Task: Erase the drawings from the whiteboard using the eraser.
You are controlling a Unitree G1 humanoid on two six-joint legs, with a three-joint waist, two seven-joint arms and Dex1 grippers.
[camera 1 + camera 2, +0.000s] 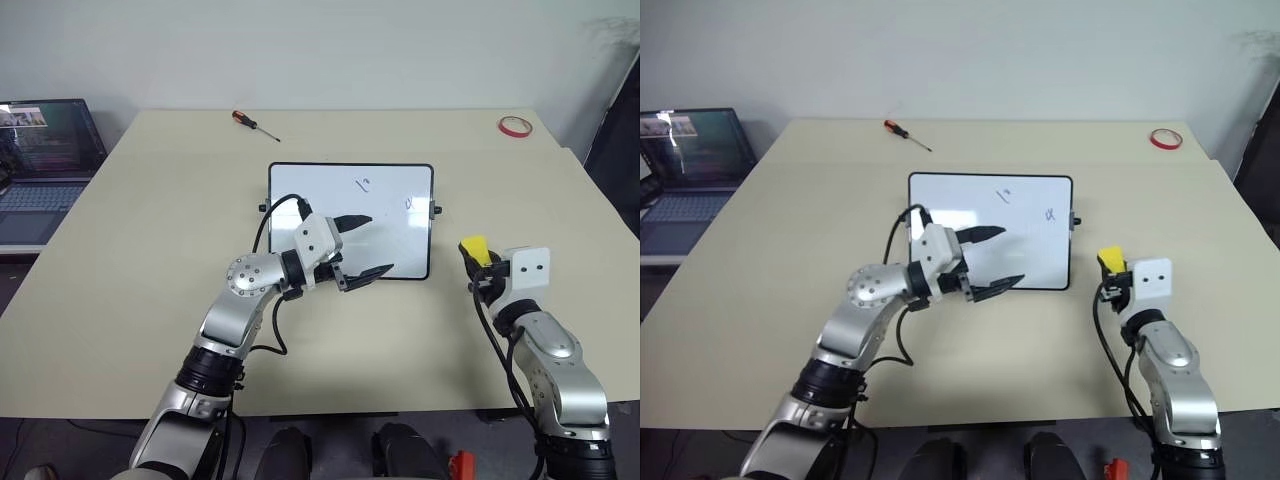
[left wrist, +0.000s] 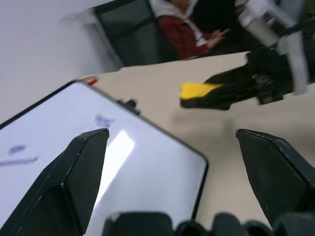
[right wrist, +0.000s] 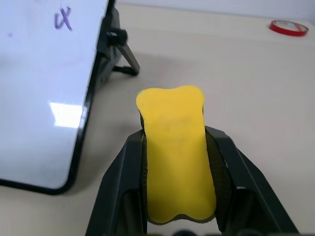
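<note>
Right wrist view gives us the eraser point(image 3: 177, 152) pinched between the right gripper point(image 3: 178, 147) fingers by its long sides, yellow face up, front end poking out past the fingertips. We judge it light and firm with a slightly soft wiping face, unlikely to slip in that side pinch. It sits just off the right edge of the whiteboard point(image 1: 320, 190), above the table point(image 1: 150, 220), not over the board yet.

We see the whiteboard propped at a tilt; it looks glossy and light, so it may slide when wiped. The drawings point(image 1: 364, 184) are thin marks in the whiteboard's far right part, one near its right edge.

Right arm pose: forearm reaching forward beside the whiteboard's near right corner, gripper about level and clear of the tabletop. The left gripper point(image 1: 368, 246) hovers over the whiteboard's near middle, fingers spread, holding nothing, aimed rightward across it. We'd guess it could steady the board.
</note>
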